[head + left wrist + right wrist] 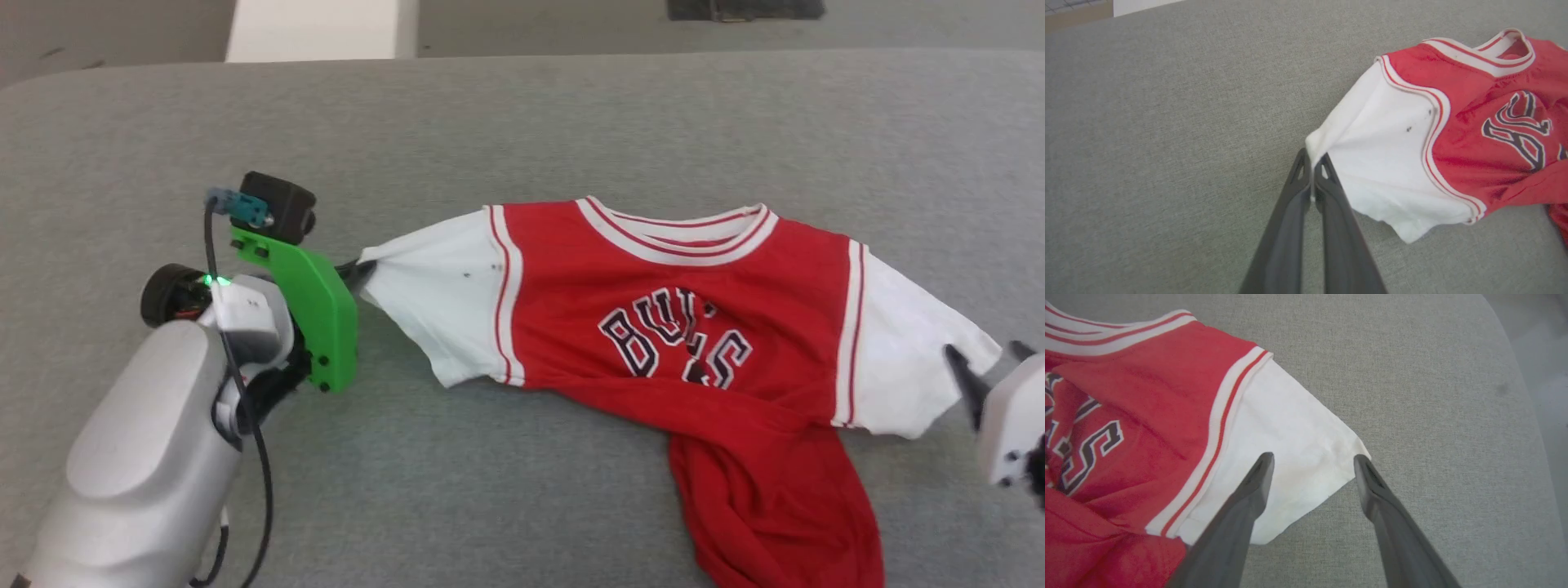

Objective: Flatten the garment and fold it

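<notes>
Item: the garment lies front side up on the grey table, right of centre in the head view, collar towards the far edge. The chest is roughly spread. The black, white-outlined lettering is creased and partly folded over. The lower body is not flat: it is twisted and bunched into a red mass trailing towards the near edge. Both white sleeves are extended sideways.

Left hand: closed tight on the outer edge of the sleeve on the robot's left. In the left wrist view the two dark fingers meet with a pinch of white cloth between them, and the sleeve is drawn to a point at the grip.

Right hand: fingers spread wide, holding nothing. In the right wrist view one fingertip sits over the other white sleeve, the second at that sleeve's outer corner. Contact with the cloth cannot be determined.

Surroundings: a green bracket and a black camera are mounted on the left wrist. A white object stands beyond the table's far edge.
</notes>
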`<state>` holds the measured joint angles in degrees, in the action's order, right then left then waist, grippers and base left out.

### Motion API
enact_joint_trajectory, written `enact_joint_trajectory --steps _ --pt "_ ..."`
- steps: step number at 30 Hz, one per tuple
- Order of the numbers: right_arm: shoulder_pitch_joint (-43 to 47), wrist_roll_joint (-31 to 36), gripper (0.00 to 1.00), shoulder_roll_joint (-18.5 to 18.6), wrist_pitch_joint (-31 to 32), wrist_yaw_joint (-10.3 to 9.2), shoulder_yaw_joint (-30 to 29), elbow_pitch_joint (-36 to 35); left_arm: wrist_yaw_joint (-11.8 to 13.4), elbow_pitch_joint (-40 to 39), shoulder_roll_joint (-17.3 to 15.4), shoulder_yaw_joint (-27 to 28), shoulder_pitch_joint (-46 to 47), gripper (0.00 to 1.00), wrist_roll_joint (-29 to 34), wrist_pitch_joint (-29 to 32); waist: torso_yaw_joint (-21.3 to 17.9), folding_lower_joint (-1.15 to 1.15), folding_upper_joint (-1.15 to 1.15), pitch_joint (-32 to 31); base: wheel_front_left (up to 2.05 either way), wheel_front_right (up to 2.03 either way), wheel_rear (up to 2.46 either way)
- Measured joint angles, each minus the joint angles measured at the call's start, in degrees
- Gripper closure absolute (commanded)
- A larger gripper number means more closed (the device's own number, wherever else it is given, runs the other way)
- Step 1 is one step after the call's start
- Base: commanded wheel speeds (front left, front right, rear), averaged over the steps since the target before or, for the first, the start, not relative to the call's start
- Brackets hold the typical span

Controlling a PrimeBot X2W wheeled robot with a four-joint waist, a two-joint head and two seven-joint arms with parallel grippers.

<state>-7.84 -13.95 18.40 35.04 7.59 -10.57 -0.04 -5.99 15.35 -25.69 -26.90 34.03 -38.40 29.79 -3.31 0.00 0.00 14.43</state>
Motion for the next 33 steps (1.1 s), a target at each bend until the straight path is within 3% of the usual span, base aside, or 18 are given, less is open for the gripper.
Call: enact_joint_trajectory --steps 4,8,14,20,21,22,33 --pt "-3.59 -1.48 0.00 5.31 7.95 0.00 -0.85 3.52 0.05 -7.06 -0.33 -1.18 -2.37 1.00 0.52 -0.16 2.63 0.00 0.00 0.05 0.00 0.00 0.00" --pt "-7.00 -0.91 0.00 8.80 10.94 0.00 -1.48 8.79 0.79 -12.99 -0.21 -1.82 -3.78 1.00 0.62 -0.64 4.98 0.00 0.00 0.77 0.00 0.00 0.00" --pt "-9.04 0.08 0.00 10.04 11.83 0.00 -0.86 17.00 1.52 -18.01 0.43 -3.24 -4.38 1.00 1.24 -0.64 7.69 0.00 0.00 2.26 0.00 0.00 0.00" --pt "-10.33 -0.40 0.00 10.57 9.34 -0.02 1.19 20.08 1.59 -19.73 0.46 -3.63 -4.64 1.00 1.47 -0.65 8.95 0.00 0.00 3.83 0.00 0.00 0.00" --pt "-10.68 -0.43 0.71 10.73 8.84 -0.02 1.56 20.60 1.60 -19.76 0.45 -3.63 -4.64 1.00 1.56 -0.66 9.06 0.00 0.00 4.08 0.00 0.00 0.00" --pt "-10.99 -0.70 1.00 10.85 8.62 -0.03 2.03 21.13 1.60 -19.73 0.43 -3.61 -4.65 1.00 1.57 -0.73 9.15 0.00 0.00 4.26 0.00 0.00 0.00" --pt "-14.33 -1.07 1.00 12.02 -4.49 -0.01 3.49 21.87 2.45 -17.69 -0.99 0.43 -5.75 1.00 1.57 -7.31 8.37 0.00 0.00 0.29 0.00 0.00 0.00"
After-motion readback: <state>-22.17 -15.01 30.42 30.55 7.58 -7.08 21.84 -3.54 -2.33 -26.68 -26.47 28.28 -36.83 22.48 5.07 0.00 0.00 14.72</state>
